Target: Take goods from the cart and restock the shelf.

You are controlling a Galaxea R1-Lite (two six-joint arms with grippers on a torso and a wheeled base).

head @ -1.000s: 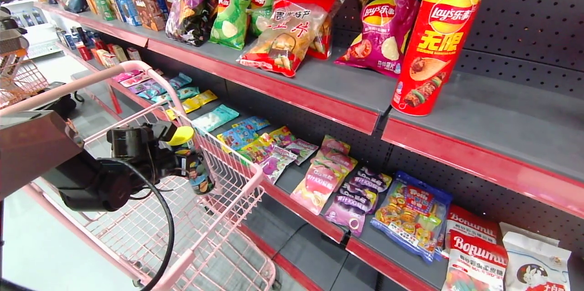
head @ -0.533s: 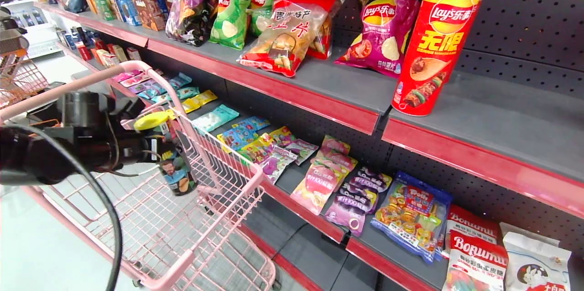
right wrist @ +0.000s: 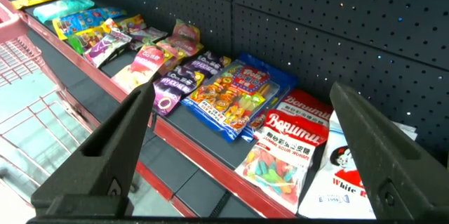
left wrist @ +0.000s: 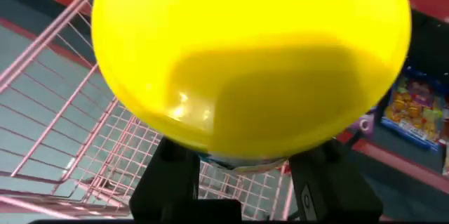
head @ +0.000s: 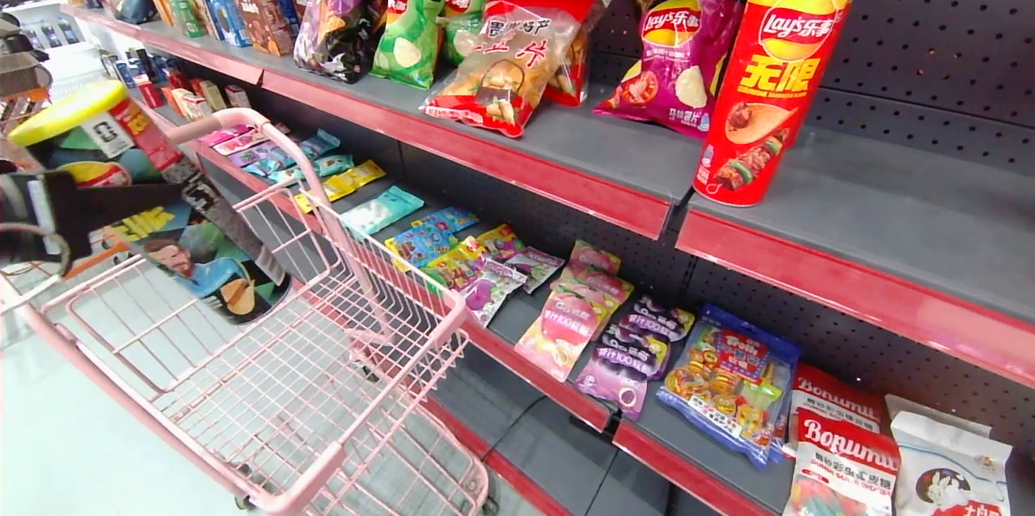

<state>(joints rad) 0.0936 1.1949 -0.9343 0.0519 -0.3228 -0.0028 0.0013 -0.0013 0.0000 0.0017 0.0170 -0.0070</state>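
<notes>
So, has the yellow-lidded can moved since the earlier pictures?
Yes. Against the pink cart, the can has risen and gone to the robot's left, away from the shelf-side rim.

Shop, snack aisle: pink wire cart (head: 323,387) under left gripper (left wrist: 242,182) & its can (head: 202,265); to gripper's right, red-edged shelves (head: 517,160) w/ pegboard backs (head: 930,31), stocked w/ chip bags (head: 679,55), candy packs (head: 566,322).
</notes>
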